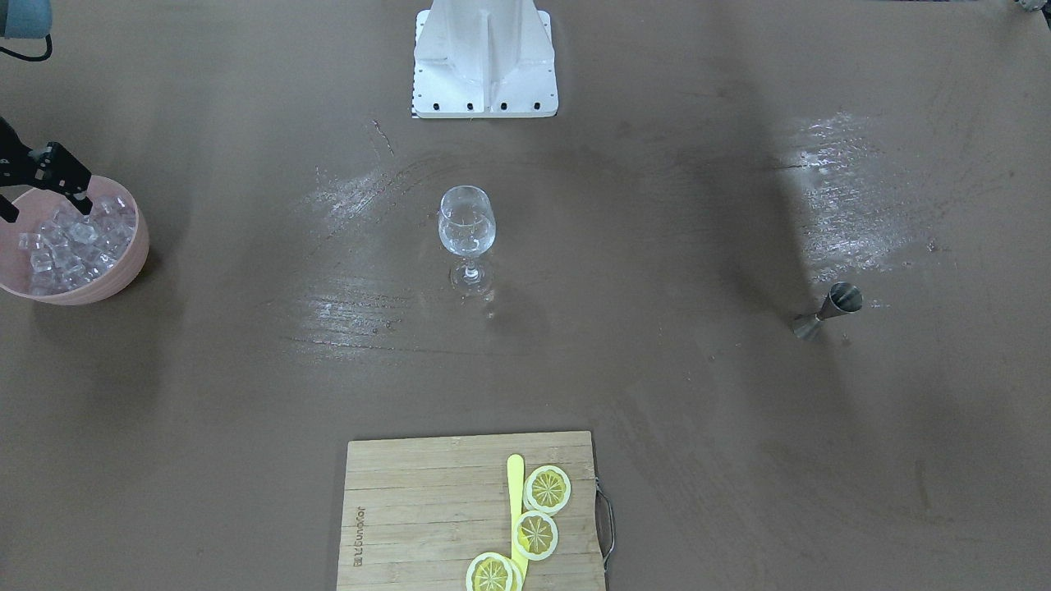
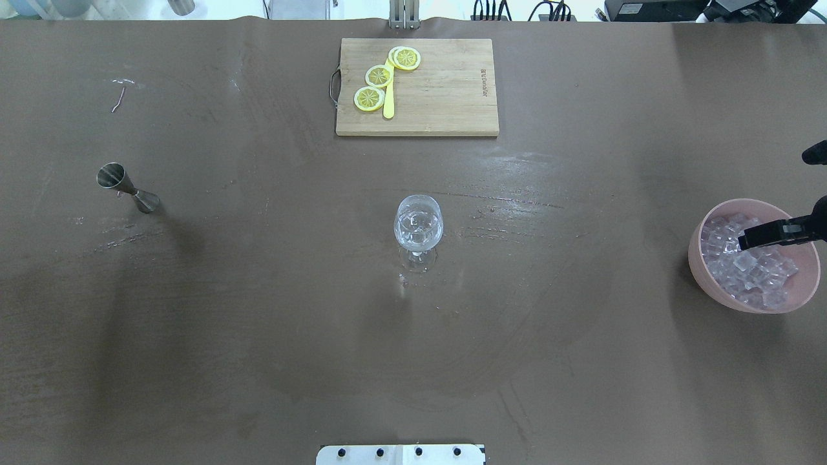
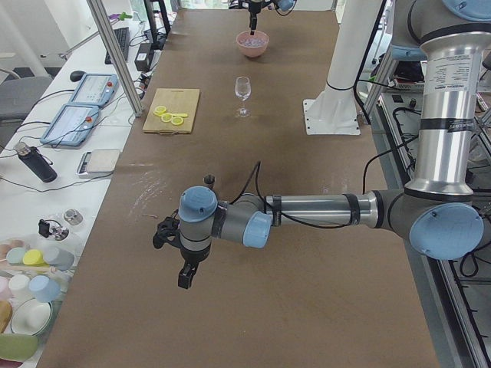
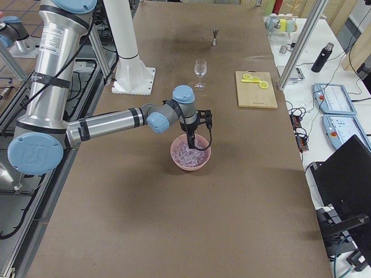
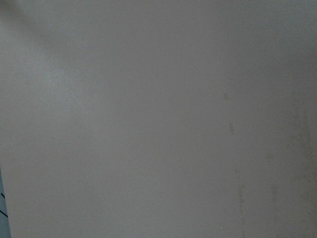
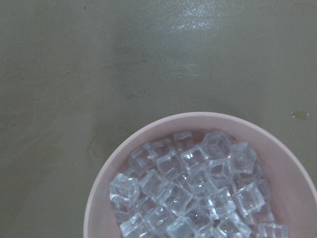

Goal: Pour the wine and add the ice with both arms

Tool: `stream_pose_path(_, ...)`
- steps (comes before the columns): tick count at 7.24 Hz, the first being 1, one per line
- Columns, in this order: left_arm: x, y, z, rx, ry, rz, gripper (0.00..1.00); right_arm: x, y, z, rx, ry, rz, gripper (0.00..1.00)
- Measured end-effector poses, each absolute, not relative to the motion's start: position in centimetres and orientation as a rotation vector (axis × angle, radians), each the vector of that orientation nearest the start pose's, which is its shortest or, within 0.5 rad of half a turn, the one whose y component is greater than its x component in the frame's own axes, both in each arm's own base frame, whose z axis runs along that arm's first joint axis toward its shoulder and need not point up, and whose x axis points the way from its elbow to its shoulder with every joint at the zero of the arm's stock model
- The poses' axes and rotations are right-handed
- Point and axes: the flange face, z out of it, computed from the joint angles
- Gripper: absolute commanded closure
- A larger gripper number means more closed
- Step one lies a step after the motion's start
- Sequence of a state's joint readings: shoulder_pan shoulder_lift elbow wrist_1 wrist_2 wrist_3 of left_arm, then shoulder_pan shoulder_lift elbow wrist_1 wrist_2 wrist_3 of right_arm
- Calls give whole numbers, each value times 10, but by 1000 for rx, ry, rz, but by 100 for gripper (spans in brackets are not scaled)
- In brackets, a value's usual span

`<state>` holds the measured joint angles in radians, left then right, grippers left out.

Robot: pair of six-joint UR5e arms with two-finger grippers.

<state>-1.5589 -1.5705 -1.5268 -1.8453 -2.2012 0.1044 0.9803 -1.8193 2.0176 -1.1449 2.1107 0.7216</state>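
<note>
"Which step is this?"

"The ice, I'd say. The right arm hangs over the pink bowl, its jaws spread and holding nothing. The ice sits heaped in that bowl at the tabletop's end, well apart from the wine glass in the middle."

"And the left arm?"

"High over bare tabletop. I can't tell how its jaws stand."

"Next?"

"Probably drop onto one cube and pinch it gently."
</note>
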Motion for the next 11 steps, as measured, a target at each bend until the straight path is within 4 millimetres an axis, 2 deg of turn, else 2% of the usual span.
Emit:
stream_pose_path(2,-68,-507,659,254,617,186,2,-185,-380,515,162,-762,-66,8)
stream_pose_path(4,-68,-506,659,255,617,186,2,-194,-385,526,177,-729,-71,12)
stream_pose_path(6,-68,-507,658,257,618,188,2,-196,-389,531,188,-722,-72,16)
stream_pose_path(7,-68,-507,658,257,617,188,2,-196,-389,533,188,-722,-72,23)
stream_pose_path(11,-68,-507,657,259,617,188,2,-193,-386,539,183,-713,-68,25)
